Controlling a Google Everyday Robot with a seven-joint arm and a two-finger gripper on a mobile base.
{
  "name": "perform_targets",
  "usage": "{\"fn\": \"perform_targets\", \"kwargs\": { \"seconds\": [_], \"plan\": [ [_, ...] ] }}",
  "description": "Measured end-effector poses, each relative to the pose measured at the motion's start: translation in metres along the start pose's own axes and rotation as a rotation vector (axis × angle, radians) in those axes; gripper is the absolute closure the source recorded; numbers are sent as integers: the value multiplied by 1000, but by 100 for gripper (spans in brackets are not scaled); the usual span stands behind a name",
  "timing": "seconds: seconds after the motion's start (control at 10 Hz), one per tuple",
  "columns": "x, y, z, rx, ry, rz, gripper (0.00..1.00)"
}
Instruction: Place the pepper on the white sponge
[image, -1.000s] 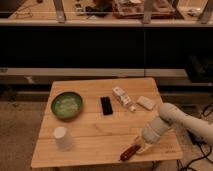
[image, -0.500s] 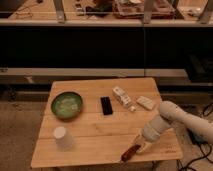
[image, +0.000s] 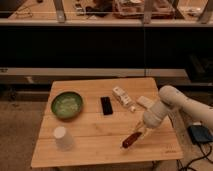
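The dark red-brown pepper (image: 131, 140) hangs tilted just above the wooden table (image: 95, 150), near its front right corner. My gripper (image: 138, 133) is shut on the pepper's upper end, reaching in from the right on the white arm. The white sponge (image: 145, 101) lies flat near the table's right edge, behind the gripper and apart from it.
A white packet with dark markings (image: 123, 96) lies left of the sponge, and a black rectangular object (image: 106, 105) sits mid-table. At the left are a green bowl (image: 67, 105) and, in front of it, a white cup (image: 63, 137). A dark counter runs behind the table.
The pepper has risen off the table surface with the gripper shut on it. The arm has lifted slightly, and nothing else on the table moved.
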Motion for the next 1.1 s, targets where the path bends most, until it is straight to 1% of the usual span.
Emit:
{"fn": "perform_targets", "kwargs": {
  "seconds": [0.1, 0.2, 0.4, 0.9, 1.0, 1.1],
  "plan": [
    [1, -13, -11, 22, 1, 14, 89],
    [3, -28, -23, 66, -7, 22, 89],
    [4, -43, -39, 128, -17, -8, 89],
    [4, -45, -39, 131, -16, -11, 89],
    [6, -46, -40, 139, -13, -1, 89],
    [9, -51, -45, 167, -11, 21, 89]
  ]
}}
